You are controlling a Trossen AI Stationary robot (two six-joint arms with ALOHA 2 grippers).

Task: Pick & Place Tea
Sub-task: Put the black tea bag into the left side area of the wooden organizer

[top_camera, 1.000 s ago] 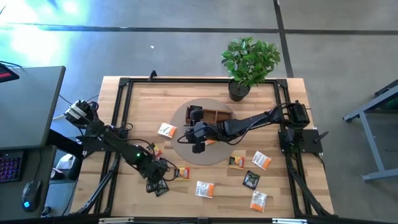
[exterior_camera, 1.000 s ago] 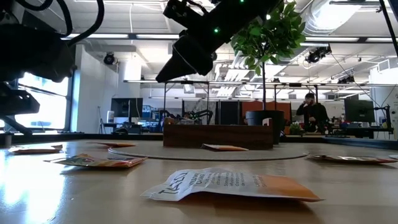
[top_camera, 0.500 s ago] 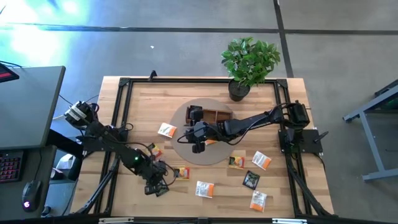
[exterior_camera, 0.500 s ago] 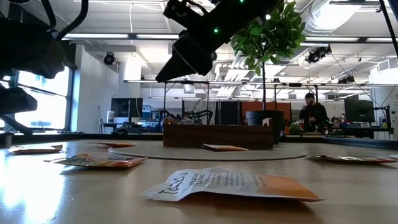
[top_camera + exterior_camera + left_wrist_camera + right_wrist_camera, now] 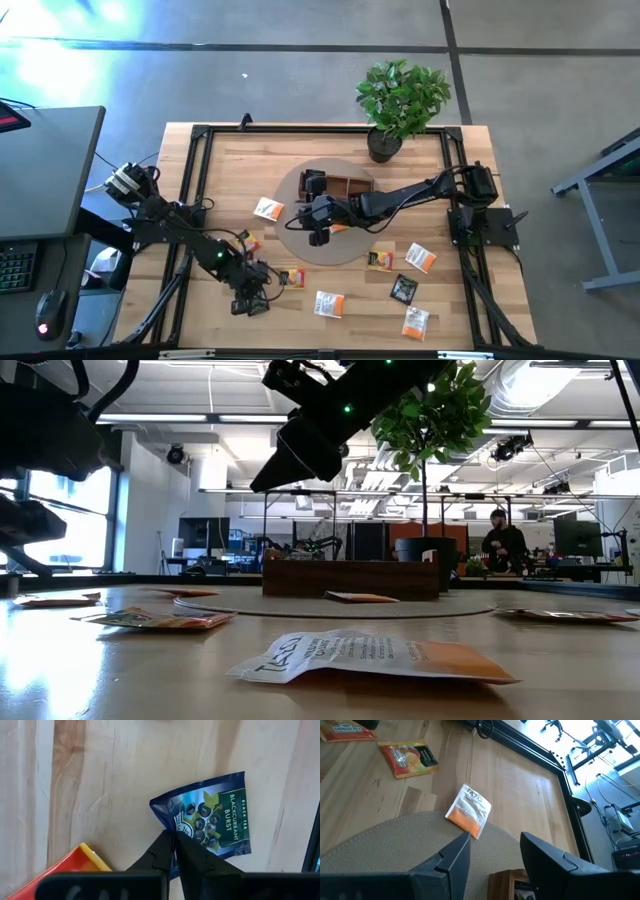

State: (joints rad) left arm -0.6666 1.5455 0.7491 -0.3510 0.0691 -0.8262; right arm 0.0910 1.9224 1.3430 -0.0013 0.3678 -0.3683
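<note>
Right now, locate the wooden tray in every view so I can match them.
High view: wooden tray mid-table, on the potted-plant side.
Low view: tray centre, standing on the mat.
Right wrist view: tray partly seen, close to that arm's fingers.
Left wrist view: not in it.
Shared landmark: the round mat beneath it.

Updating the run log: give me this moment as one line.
left end effector: shut on blackcurrant sachet | right end effector: open over round mat | tray: on mat
</note>
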